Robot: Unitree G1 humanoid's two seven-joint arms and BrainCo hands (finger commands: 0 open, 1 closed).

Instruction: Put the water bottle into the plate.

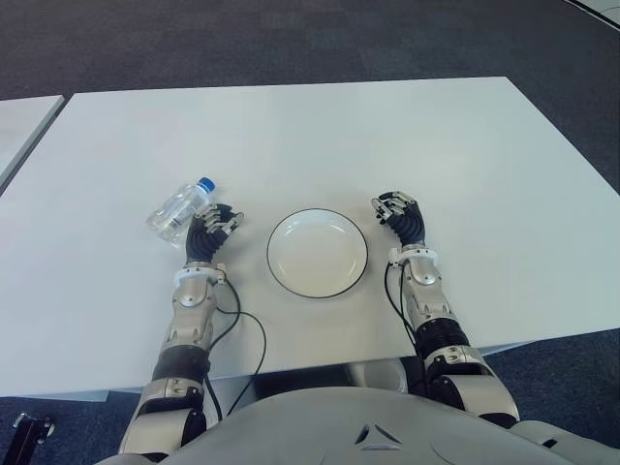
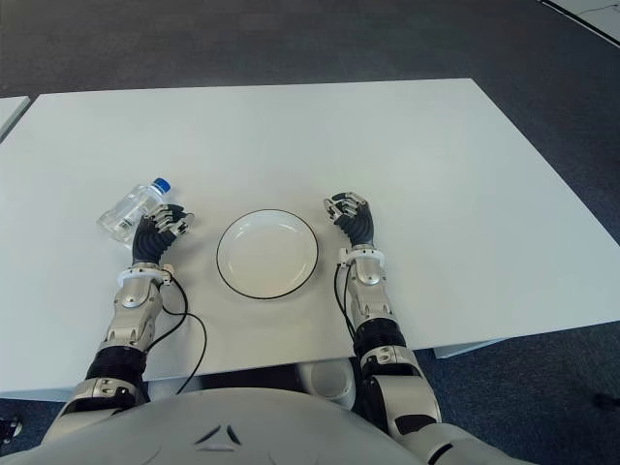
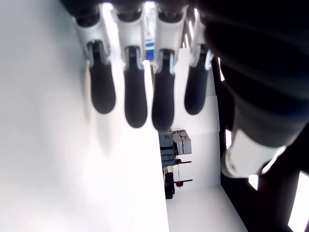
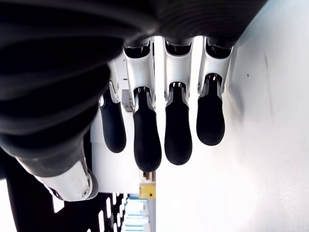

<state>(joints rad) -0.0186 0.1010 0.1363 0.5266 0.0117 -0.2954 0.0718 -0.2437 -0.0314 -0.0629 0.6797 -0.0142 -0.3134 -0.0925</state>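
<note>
A clear water bottle (image 1: 179, 210) with a blue cap lies on its side on the white table (image 1: 291, 136), left of a white plate (image 1: 317, 253) with a dark rim. The plate holds nothing. My left hand (image 1: 213, 229) shows just right of the bottle, between it and the plate, fingers relaxed and holding nothing. In the left wrist view its fingers (image 3: 136, 96) hang apart with nothing between them. My right hand (image 1: 399, 215) shows at the plate's right side, fingers (image 4: 147, 135) loosely curled around nothing.
Black cables run along both forearms near the table's front edge (image 1: 291, 363). A second white table's corner (image 1: 24, 121) shows at the far left. Dark carpet (image 1: 291, 39) surrounds the table.
</note>
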